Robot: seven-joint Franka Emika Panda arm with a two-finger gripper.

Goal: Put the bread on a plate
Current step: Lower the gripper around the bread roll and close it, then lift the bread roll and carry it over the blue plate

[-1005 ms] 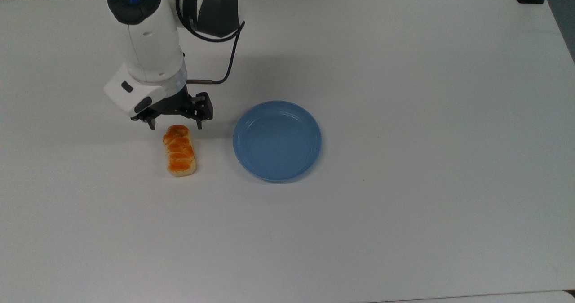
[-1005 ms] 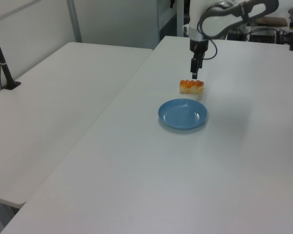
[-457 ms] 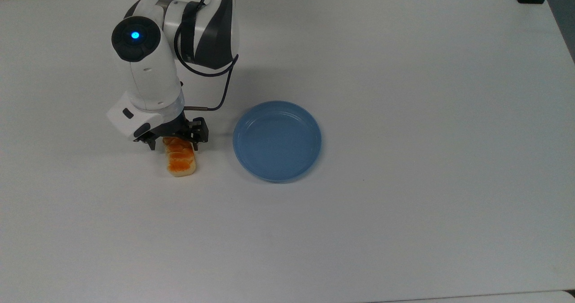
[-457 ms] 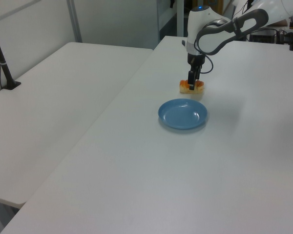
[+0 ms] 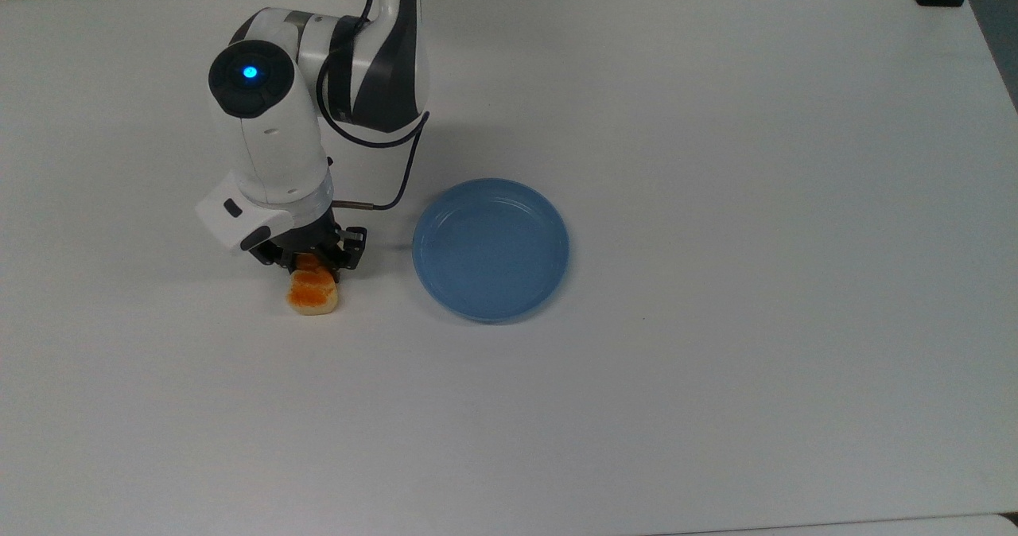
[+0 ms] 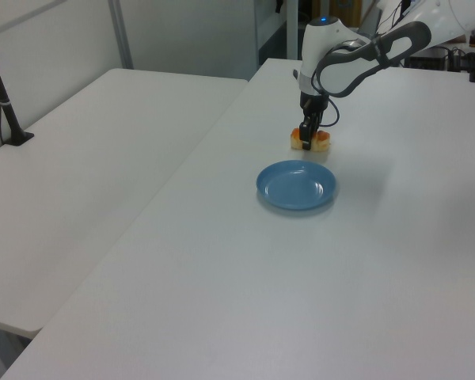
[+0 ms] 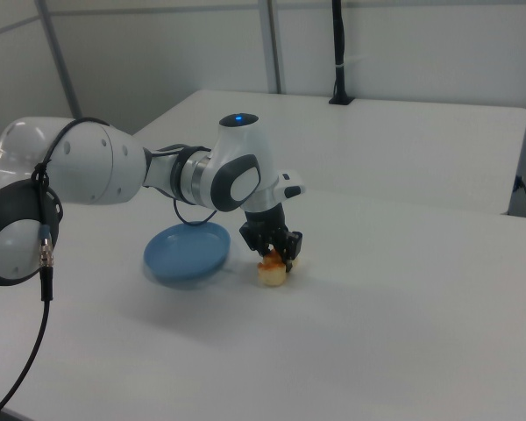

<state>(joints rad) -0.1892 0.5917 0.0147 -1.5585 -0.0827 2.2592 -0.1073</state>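
Straddling the middle of the bread, whose length is laid toward the counter's near edge, the gripper is seen clamped on it, the plate lying beside.

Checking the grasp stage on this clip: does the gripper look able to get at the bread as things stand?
Probably yes. The gripper is already down over the bread, its fingers either side of the loaf's middle in the top view. Nothing stands between them; the plate sits apart, to the top view's right.
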